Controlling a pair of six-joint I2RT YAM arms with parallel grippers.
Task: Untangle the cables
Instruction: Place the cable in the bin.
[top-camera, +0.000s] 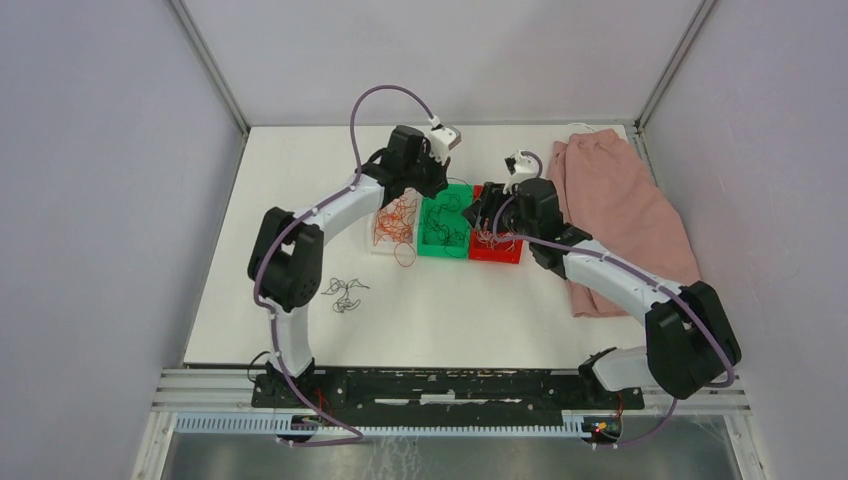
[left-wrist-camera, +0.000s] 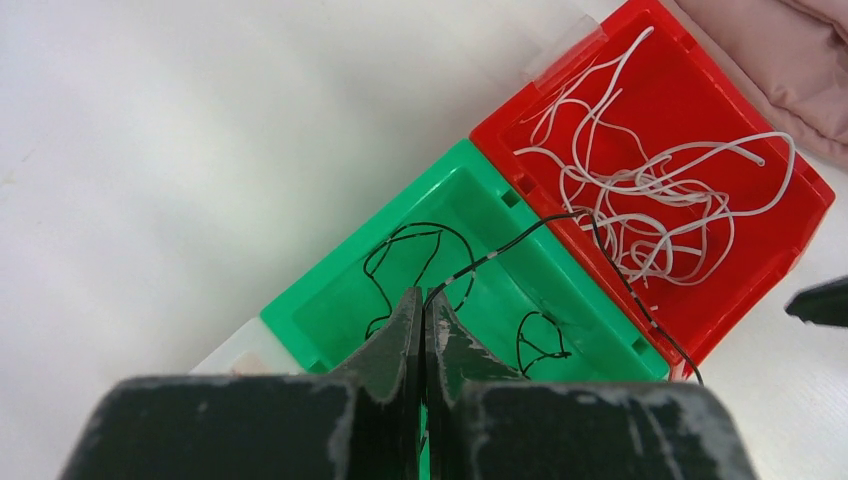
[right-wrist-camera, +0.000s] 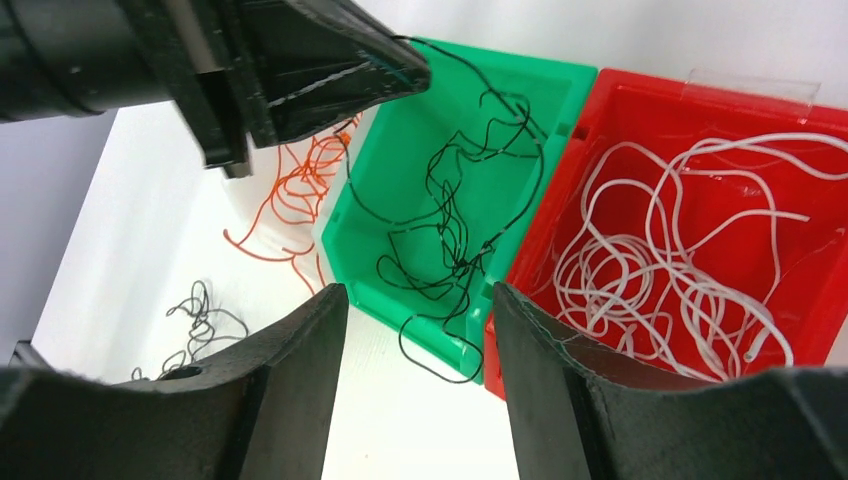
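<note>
The cables lie sorted by colour: black ones (right-wrist-camera: 450, 215) in a green bin (right-wrist-camera: 560, 90), white ones (right-wrist-camera: 670, 270) in a red bin (right-wrist-camera: 640, 100), orange ones (right-wrist-camera: 300, 195) to the left of the green bin. A small dark clump (top-camera: 343, 292) lies loose on the table. Above the green bin (left-wrist-camera: 330, 300), my left gripper (left-wrist-camera: 424, 300) is shut on one black cable (left-wrist-camera: 520, 240), which trails over the red bin's (left-wrist-camera: 700, 70) near edge. My right gripper (right-wrist-camera: 418, 292) hangs open above the border of the green and red bins, with nothing between its fingers.
A pink cloth (top-camera: 620, 215) covers the table's right side, close to the red bin (top-camera: 497, 250). The white bin with orange cables (top-camera: 395, 222) stands left of the green bin (top-camera: 445, 245). Grey walls enclose the table on three sides.
</note>
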